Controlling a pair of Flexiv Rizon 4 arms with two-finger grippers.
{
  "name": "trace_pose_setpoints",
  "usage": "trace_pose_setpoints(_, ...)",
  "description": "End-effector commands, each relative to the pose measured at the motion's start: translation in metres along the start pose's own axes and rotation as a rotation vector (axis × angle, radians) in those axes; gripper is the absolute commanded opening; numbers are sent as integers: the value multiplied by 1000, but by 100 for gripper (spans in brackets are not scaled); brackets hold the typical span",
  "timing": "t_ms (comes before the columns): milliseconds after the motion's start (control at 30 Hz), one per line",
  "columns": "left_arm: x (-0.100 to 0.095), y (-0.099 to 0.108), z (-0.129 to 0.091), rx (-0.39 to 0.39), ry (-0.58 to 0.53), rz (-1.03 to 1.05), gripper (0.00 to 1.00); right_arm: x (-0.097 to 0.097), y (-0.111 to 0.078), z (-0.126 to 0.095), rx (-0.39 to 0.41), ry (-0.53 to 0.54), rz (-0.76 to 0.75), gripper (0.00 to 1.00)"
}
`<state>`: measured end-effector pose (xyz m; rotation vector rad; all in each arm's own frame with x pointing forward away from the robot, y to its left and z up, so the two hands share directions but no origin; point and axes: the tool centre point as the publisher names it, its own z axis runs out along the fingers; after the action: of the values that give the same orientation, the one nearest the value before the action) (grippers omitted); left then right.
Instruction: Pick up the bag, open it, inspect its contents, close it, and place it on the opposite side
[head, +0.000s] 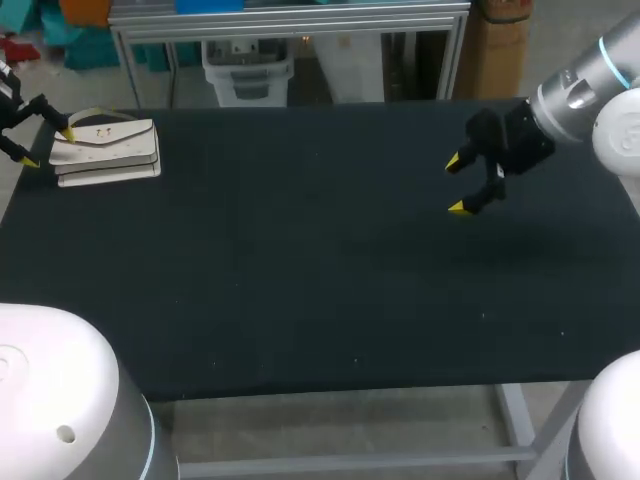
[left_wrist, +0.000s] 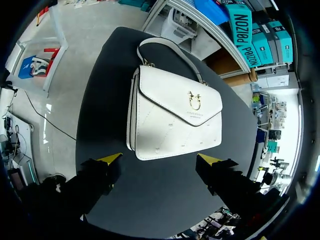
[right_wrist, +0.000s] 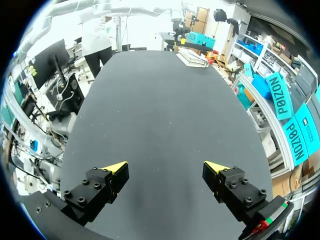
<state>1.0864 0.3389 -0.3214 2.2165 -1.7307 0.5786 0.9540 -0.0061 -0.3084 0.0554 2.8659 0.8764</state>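
A smooth white rectangular bag (head: 105, 150) with pointed flap and gold clasp lies in the matte black table's (head: 300, 280) far left corner. The left gripper (head: 48, 148) and right gripper (head: 455, 186) gape wide, empty.

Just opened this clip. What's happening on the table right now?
A white bag lies flat with its flap closed near the far left corner of the black table. The left gripper is open right next to it, and in the left wrist view the bag lies just ahead of the fingers, not yet gripped. The right gripper hangs open over the right side of the table and holds nothing. The pick-up has not happened yet.
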Motion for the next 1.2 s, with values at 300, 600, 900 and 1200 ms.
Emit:
trace_pose_setpoints(300, -28, -43, 16, -19, 79, -29, 100, -4, 6, 13, 6, 12, 12, 100)
trace_pose_setpoints(600, -28, -59, 19, -37, 128, -27, 69, -4, 6, 13, 6, 12, 12, 100)
trace_pose_setpoints(900, -18, -52, 29, -80, 156, 4, 65, -4, 6, 13, 6, 12, 12, 100)
trace_pose_setpoints(1200, -8, -43, 31, -107, 174, 27, 20, -4, 6, 13, 6, 12, 12, 100)
